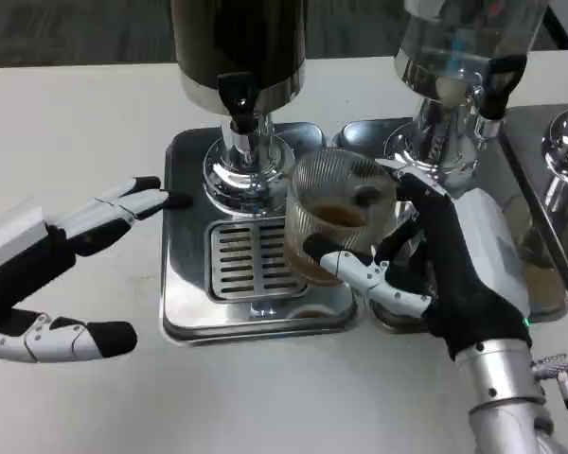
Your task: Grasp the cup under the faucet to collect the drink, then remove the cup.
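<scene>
Left hand out flat at the left, fingers apart, holding nothing. Right hand raised from a silver forearm at lower right, fingers curled around the ribbed glass cup, gripping it.

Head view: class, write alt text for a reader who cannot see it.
The robot's right hand holds a ribbed clear cup with some brown drink in it, over the edge of a steel drip tray, right of the dark dispenser's faucet. Its left hand waits open above the white table.
</scene>
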Tool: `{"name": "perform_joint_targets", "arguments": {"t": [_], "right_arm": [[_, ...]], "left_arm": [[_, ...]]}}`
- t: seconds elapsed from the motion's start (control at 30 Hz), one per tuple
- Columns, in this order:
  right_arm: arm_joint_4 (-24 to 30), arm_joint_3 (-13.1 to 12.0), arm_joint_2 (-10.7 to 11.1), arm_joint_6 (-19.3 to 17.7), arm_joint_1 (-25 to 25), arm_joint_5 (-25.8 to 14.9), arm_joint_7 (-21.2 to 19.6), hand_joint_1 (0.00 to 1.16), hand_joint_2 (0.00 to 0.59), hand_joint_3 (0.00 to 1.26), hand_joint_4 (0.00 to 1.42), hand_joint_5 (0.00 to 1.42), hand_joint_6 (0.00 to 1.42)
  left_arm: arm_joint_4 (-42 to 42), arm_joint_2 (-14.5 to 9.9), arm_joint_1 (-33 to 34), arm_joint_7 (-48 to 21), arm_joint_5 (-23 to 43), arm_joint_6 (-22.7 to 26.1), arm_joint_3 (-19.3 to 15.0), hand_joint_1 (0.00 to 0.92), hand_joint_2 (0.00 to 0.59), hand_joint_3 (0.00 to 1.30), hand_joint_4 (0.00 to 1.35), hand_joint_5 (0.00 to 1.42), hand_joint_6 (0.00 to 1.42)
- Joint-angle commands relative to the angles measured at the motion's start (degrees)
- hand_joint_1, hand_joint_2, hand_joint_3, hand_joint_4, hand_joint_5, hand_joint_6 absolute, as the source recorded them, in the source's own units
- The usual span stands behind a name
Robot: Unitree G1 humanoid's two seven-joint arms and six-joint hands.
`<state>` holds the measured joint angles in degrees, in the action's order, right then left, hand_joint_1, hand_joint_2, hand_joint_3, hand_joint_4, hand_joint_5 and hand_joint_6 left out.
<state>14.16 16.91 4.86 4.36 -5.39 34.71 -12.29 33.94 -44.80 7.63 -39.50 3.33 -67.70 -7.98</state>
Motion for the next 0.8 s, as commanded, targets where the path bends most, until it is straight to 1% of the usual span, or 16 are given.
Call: {"name": "perform_joint_targets", "arguments": {"t": [0.03, 0.27, 0.53, 0.8], "right_arm": [[5.4, -0.5, 0.2, -0.4, -2.3, 0.3, 0.8, 0.71, 0.231, 0.52, 0.72, 0.91, 1.21], [10.6, -0.7, 0.7, -0.6, -6.0, 0.3, 3.0, 0.71, 0.231, 0.52, 0.72, 0.91, 1.21], [14.1, -0.3, 1.1, -1.1, -8.9, 0.3, 4.7, 0.71, 0.231, 0.52, 0.72, 0.92, 1.21], [17.6, 0.3, 1.9, -1.3, -13.1, 0.3, 6.3, 0.71, 0.231, 0.52, 0.72, 0.92, 1.21]], "left_arm": [[-2.4, -1.8, -2.3, 1.5, -0.1, -0.9, 0.1, 0.000, 0.118, 0.09, 0.00, 0.00, 0.12], [-6.5, -2.9, -6.7, 1.8, 1.6, -1.7, 0.5, 0.000, 0.112, 0.06, 0.00, 0.00, 0.10], [-10.8, -3.9, -11.1, 2.2, 3.5, -1.4, -0.1, 0.000, 0.111, 0.04, 0.00, 0.00, 0.09], [-13.7, -5.6, -14.1, 2.1, 5.0, -1.3, -0.1, 0.000, 0.102, 0.04, 0.00, 0.00, 0.09]]}}
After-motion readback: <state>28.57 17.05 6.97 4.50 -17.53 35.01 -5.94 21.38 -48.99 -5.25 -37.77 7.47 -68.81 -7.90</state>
